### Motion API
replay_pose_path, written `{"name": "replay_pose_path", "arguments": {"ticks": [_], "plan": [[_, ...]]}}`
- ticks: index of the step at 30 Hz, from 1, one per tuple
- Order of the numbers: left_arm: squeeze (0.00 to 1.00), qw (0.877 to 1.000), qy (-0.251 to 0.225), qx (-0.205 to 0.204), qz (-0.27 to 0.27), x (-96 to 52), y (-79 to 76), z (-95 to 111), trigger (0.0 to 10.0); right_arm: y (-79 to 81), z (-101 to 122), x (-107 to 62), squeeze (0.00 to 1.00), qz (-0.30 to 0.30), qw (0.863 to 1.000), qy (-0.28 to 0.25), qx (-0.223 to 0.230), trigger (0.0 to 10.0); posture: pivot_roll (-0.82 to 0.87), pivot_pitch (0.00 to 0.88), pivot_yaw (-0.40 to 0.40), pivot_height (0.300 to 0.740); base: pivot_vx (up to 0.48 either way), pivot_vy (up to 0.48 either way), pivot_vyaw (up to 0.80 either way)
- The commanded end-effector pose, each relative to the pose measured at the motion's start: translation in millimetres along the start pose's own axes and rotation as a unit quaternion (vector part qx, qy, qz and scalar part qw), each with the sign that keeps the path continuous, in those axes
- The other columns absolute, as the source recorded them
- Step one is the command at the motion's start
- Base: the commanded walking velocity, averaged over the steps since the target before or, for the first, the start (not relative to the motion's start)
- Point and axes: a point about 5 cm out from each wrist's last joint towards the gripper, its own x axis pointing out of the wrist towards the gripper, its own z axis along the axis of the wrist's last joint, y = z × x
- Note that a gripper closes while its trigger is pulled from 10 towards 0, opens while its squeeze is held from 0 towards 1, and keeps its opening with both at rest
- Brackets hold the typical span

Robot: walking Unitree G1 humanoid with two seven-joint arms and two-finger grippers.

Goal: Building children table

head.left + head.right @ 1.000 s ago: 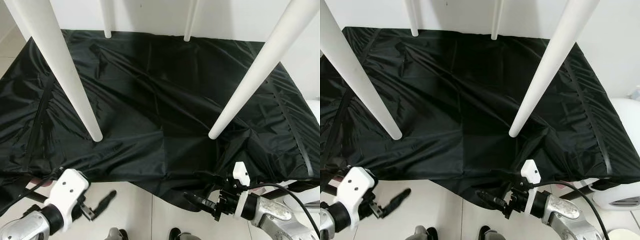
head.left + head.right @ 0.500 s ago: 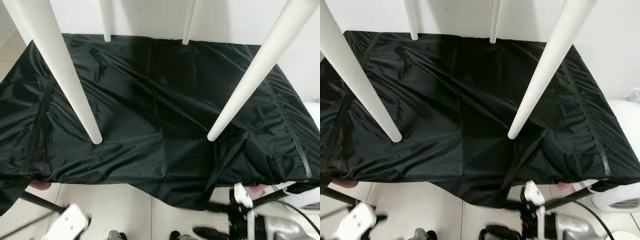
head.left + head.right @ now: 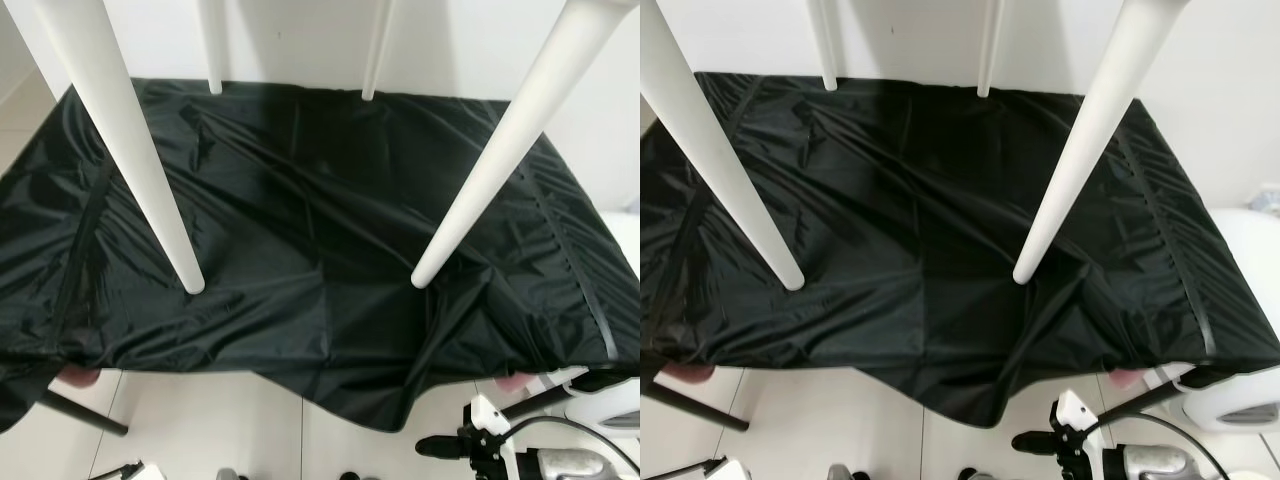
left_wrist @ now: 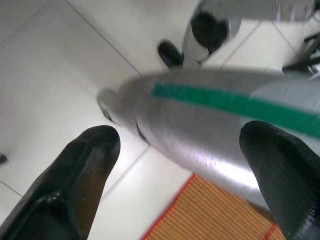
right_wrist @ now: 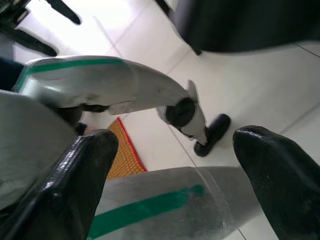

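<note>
Wrinkled black cloth (image 3: 300,250) covers a table, front edge sagging. White tiled floor (image 3: 210,420) below. Orange woven mat (image 4: 210,215) on the floor.

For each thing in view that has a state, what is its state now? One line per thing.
Table legs: four, white, pointing up from the sheet.
Black sheet: spread out, wrinkled, front edge hanging down.
Left gripper: open, holding nothing, over the floor.
Right gripper: open, holding nothing, low before the sheet.
</note>
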Motion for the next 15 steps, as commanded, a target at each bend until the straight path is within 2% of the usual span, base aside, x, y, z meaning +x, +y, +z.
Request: {"name": "replay_pose_path", "arguments": {"ticks": [1,5,7,8,10,11,12,14,15], "plan": [[0.0,0.998,0.032,-0.008,-0.052,8.6,-9.3,-17.5,10.0,-1.1,-14.7,1.0,0.0,-0.007,1.0,0.021,0.016,10.0,0.01,0.172,-0.02,0.74,0.0,0.0,0.0],[0.0,0.998,0.048,-0.025,-0.032,19.9,-2.1,-27.7,10.0,-7.5,-28.3,5.7,0.0,-0.035,0.998,0.025,0.042,10.0,0.01,0.176,-0.016,0.74,0.0,0.0,0.0],[0.0,0.997,0.064,-0.052,0.006,36.8,12.6,-39.2,10.0,-17.1,-41.5,11.7,0.0,-0.09,0.993,0.023,0.066,10.0,0.01,0.175,-0.011,0.74,0.0,0.0,0.0],[0.0,0.997,0.064,-0.052,0.006,36.8,12.6,-39.2,10.0,-17.1,-41.5,11.7,0.0,-0.09,0.993,0.023,0.066,10.0,0.01,0.175,-0.011,0.74,0.0,0.0,0.0],[0.0,0.994,0.08,-0.065,0.032,51.2,22.9,-48.0,10.0,-25.9,-50.6,15.4,0.0,-0.146,0.986,0.015,0.083,10.0,0.01,0.176,-0.001,0.74,0.0,0.0,0.0],[0.0,0.991,0.09,-0.081,0.055,59.4,29.3,-52.7,10.0,-31.7,-55.4,17.8,0.0,-0.185,0.978,0.009,0.098,10.0,0.0,0.174,0.001,0.74,0.0,0.0,0.0],[0.0,0.991,0.09,-0.081,0.055,59.4,29.3,-52.7,10.0,-31.7,-55.4,17.8,0.0,-0.185,0.978,0.009,0.098,10.0,0.0,0.174,0.001,0.74,0.0,0.0,0.0],[0.0,0.986,0.109,-0.099,0.082,71.9,36.4,-59.6,10.0,-39.9,-62.1,21.5,0.0,-0.242,0.963,0.002,0.12,10.0,0.0,0.172,0.003,0.74,0.0,0.0,0.0],[0.0,0.986,0.109,-0.099,0.082,71.9,36.4,-59.6,10.0,-39.9,-62.1,21.5,0.0,-0.242,0.963,0.002,0.12,10.0,0.0,0.172,0.003,0.74,0.0,0.0,0.0]]}}
